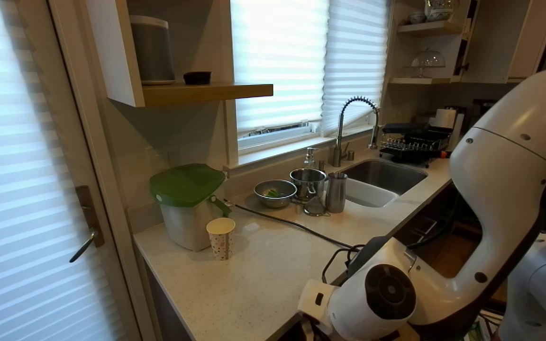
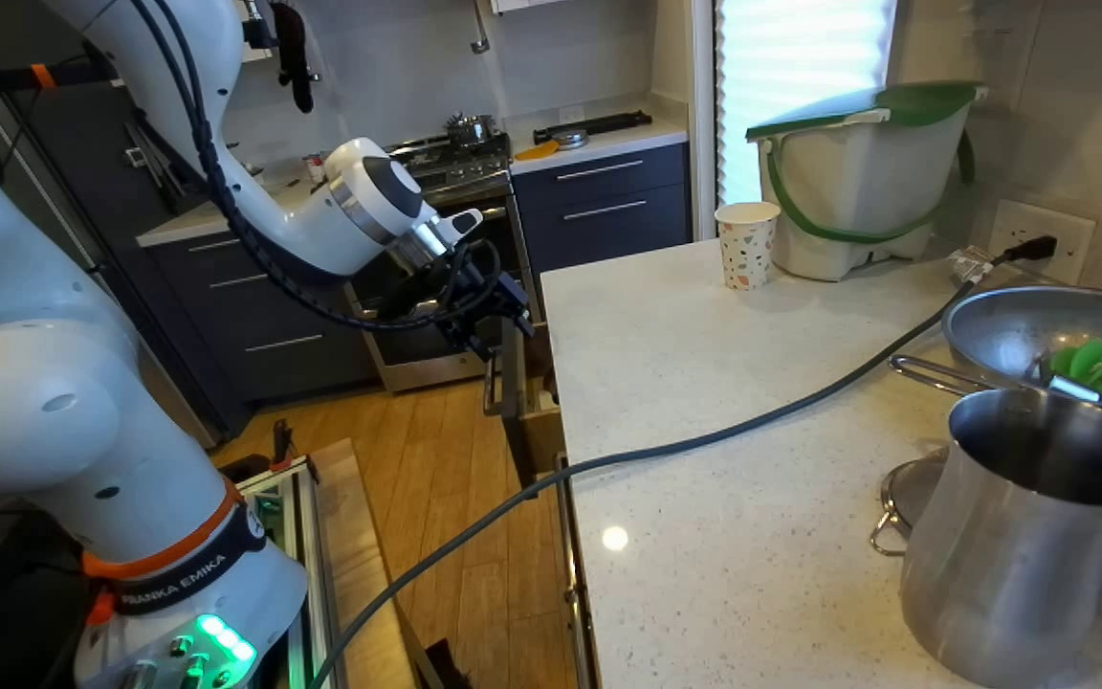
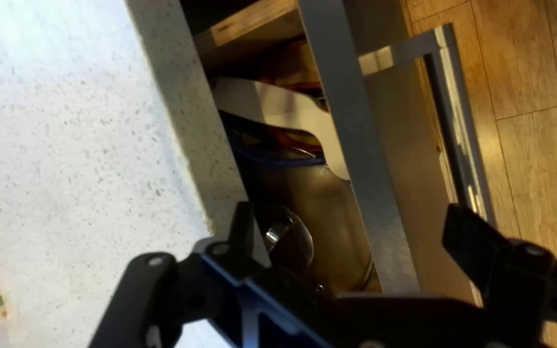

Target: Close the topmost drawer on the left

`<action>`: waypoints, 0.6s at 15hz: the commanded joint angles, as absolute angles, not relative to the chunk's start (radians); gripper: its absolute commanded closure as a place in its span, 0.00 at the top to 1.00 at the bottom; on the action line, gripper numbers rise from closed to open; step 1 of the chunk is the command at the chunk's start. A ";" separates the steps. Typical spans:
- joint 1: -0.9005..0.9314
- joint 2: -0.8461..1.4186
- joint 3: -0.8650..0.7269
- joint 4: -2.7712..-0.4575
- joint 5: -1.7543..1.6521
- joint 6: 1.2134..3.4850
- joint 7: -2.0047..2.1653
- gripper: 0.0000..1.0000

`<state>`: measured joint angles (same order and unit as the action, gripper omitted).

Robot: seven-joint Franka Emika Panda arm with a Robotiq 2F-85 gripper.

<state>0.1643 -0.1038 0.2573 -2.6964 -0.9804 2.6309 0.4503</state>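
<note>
The open drawer (image 2: 514,402) sticks out from under the white counter. In the wrist view its grey front edge (image 3: 358,145) crosses the picture, with the metal bar handle (image 3: 460,121) on the outer side. Inside lie a white curved utensil (image 3: 278,104), a shiny round metal piece (image 3: 293,241) and other things in shadow. My gripper (image 2: 505,337) is just above the drawer's far end. In the wrist view its fingers (image 3: 351,222) are wide apart and empty, one over the counter edge side, one near the handle. In an exterior view the gripper and drawer are hidden behind the arm and counter.
The counter (image 2: 685,354) carries a paper cup (image 2: 747,246), a green-lidded bin (image 2: 852,182), a metal pitcher (image 2: 1020,536) and a bowl (image 2: 1068,335). A dark cable (image 2: 704,440) runs across the counter and off its edge. A stove (image 2: 446,172) stands behind the arm.
</note>
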 commanded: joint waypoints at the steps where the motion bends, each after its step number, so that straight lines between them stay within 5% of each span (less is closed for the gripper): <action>1: 0.165 -0.076 0.270 -2.685 -1.025 2.597 0.461 1.00; 9: 0.155 -0.071 0.270 -2.674 -1.249 2.532 0.574 1.00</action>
